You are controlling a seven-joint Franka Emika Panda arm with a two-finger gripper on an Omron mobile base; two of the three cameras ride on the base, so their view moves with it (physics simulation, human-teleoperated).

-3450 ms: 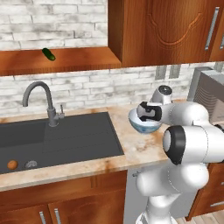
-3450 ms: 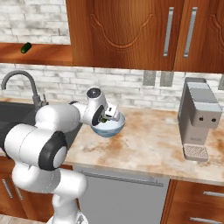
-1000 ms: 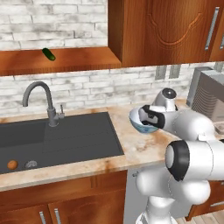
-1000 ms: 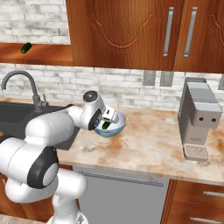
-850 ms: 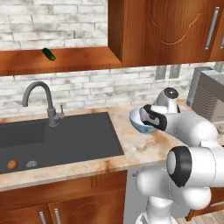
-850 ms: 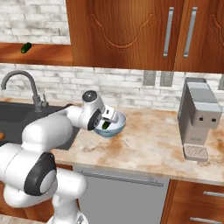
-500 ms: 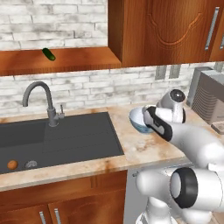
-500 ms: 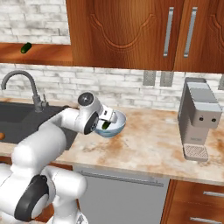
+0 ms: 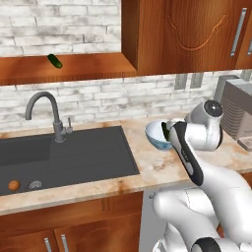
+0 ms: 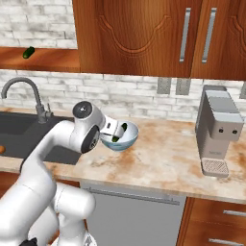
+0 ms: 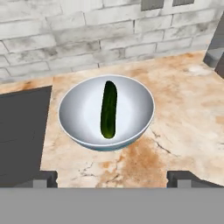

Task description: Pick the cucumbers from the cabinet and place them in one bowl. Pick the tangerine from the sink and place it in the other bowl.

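With one cucumber [image 11: 108,109] lying in the pale blue bowl [image 11: 74,127] just ahead of the wide-open, empty gripper [image 11: 112,178], the second cucumber [image 9: 54,61] rests on the cabinet shelf [image 9: 88,66], high and far to the arm's left, long axis slanted

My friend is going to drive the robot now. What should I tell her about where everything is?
Gripper: open and holding nothing, just in front of the pale blue bowl.
Done: one cucumber lies inside that bowl, on the counter right of the sink.
Left: the second cucumber is on the open cabinet shelf above the tap; it goes in the same bowl.
Left: the tangerine sits in the sink beside the drain; it goes in the other bowl, which I can't spot from here.
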